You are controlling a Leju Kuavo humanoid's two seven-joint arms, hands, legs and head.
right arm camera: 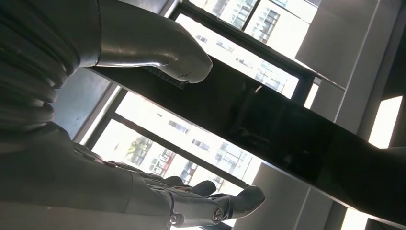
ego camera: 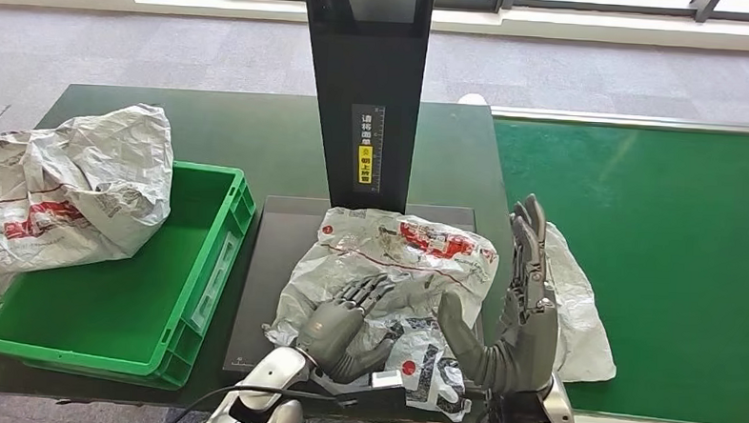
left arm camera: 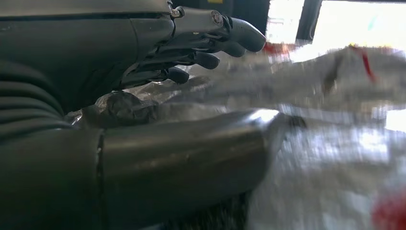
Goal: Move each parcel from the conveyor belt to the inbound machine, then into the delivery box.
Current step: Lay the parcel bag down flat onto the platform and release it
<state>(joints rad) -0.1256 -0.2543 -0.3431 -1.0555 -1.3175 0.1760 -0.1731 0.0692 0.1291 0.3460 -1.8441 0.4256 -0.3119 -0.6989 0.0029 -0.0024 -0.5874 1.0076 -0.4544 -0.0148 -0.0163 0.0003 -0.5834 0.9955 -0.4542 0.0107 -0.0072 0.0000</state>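
Left hand: our left hand [ego camera: 345, 320] moves fast, palm-down, over the near part of the parcel [ego camera: 397, 260], fingers spread across the crinkled plastic and closed on nothing; in the left wrist view its fingers [left arm camera: 210, 45] pass over the wrapper.
Right hand: our right hand [ego camera: 519, 304] stands on edge at the parcel's 3 o'clock side, fingers straight and pointing to 12 o'clock, thumb apart, holding nothing.
Parcel: it lies flat on the dark plate of the inbound machine [ego camera: 362, 87], at 6 o'clock from the black column, one corner spilling toward the green conveyor belt [ego camera: 655, 243].
Delivery box: the green delivery box [ego camera: 200, 290] sits at 9 o'clock on the table [ego camera: 260, 135], with another bagged parcel [ego camera: 66, 189] draped over its far left corner.
Step in hand: we judge the lift toward the box comes next.
How to do it well: we should press in from both sides, gather the slack film, and keep the loose corner from dragging.
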